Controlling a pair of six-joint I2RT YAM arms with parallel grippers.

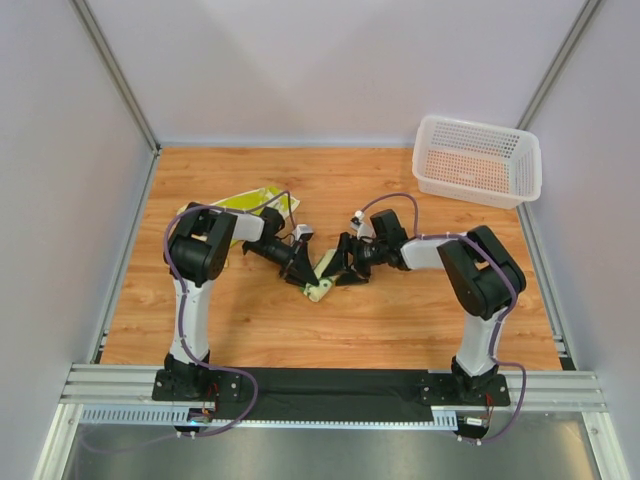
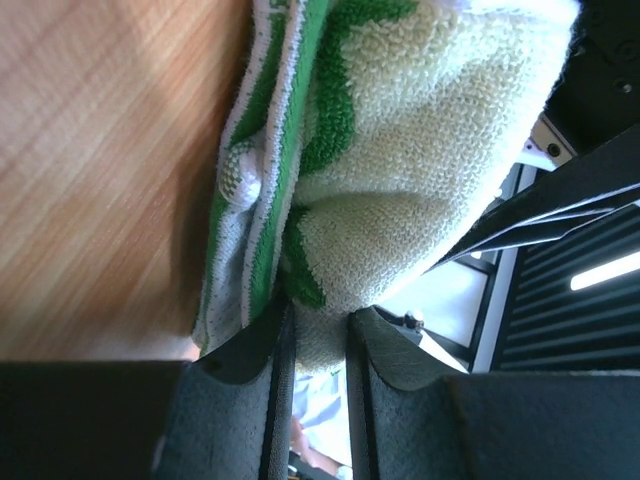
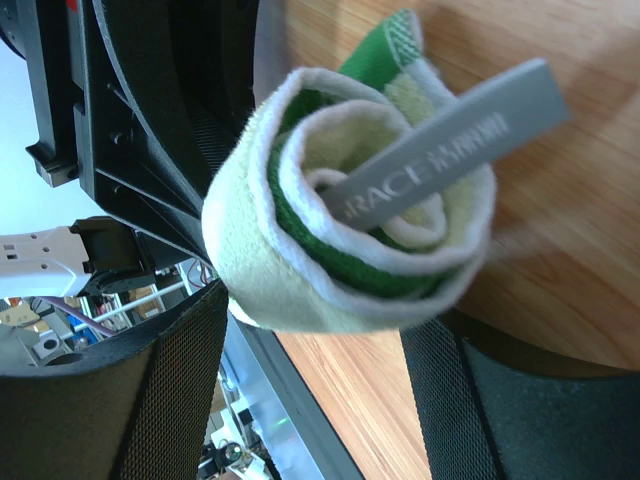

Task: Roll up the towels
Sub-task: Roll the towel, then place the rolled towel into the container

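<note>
The rolled towel (image 3: 350, 230) points end-on at the right fingers (image 3: 170, 400), spread wide astride it, grip unclear; the left fingers (image 2: 410, 365) pinch its far end.

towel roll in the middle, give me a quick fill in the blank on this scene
1. The label poking out of the rolled towel is ___ in colour.
2. The left hand is ___ on that towel.
3. The white basket sits at the table's far ___ corner.
4. A second towel lies flat on the ___ side of the table.

Missing words: grey; shut; right; left
</note>
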